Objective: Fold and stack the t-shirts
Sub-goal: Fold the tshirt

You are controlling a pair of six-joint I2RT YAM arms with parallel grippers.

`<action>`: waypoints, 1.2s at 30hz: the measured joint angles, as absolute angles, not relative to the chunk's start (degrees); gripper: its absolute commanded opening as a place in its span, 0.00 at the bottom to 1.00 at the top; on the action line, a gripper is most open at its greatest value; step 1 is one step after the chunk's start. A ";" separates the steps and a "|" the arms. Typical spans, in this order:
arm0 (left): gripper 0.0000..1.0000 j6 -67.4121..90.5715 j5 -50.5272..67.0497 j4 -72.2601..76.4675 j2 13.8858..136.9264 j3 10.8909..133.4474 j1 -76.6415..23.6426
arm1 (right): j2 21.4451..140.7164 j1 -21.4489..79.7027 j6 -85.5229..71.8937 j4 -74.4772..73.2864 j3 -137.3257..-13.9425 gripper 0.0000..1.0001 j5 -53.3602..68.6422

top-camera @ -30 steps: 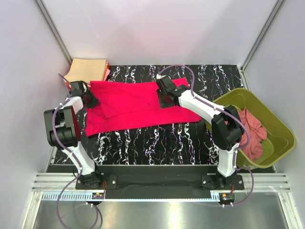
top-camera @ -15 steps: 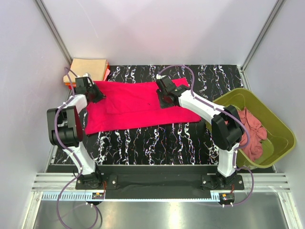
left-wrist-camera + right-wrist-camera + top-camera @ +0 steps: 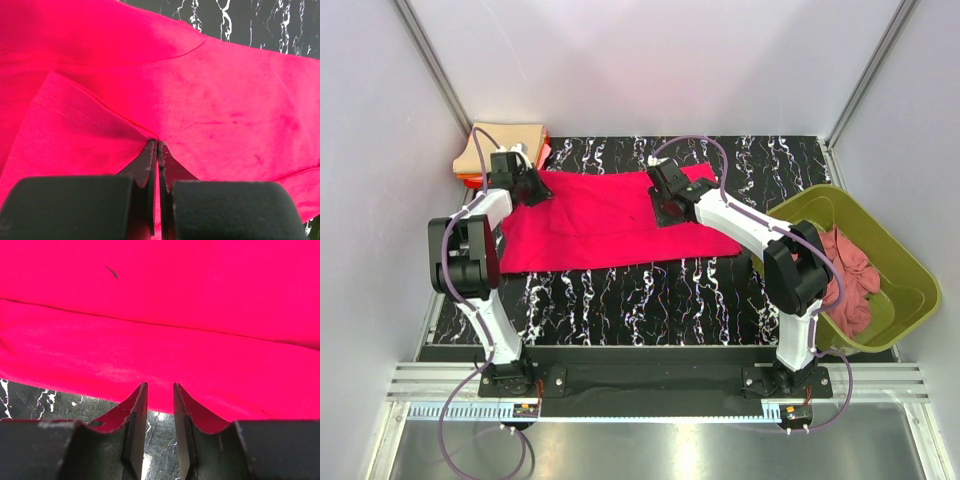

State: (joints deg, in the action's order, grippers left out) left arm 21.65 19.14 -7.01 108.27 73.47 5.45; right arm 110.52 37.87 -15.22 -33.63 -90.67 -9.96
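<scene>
marble-patterned black table (image 3: 650,300) up front, olive-green plastic tub (image 3: 912,272) at the right edge with a crumpled dusty rose t-shirt (image 3: 847,278) inside. further back the bright crimson-pink t-shirt (image 3: 600,225) lies spread flat. right gripper (image 3: 160,388) hovers over its right-middle part, jaws a narrow gap apart. left gripper (image 3: 157,145) pinches its far left corner tight, beside the tan folded stack (image 3: 505,142).
</scene>
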 measured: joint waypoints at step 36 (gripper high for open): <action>0.37 22.94 1.17 -29.36 94.52 71.13 8.75 | 110.50 37.87 -15.88 -33.58 -90.37 0.35 -7.66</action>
State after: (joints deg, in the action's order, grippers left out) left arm 22.94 1.17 -29.36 94.52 71.13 8.75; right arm 110.50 37.87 -15.88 -33.58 -90.37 -7.66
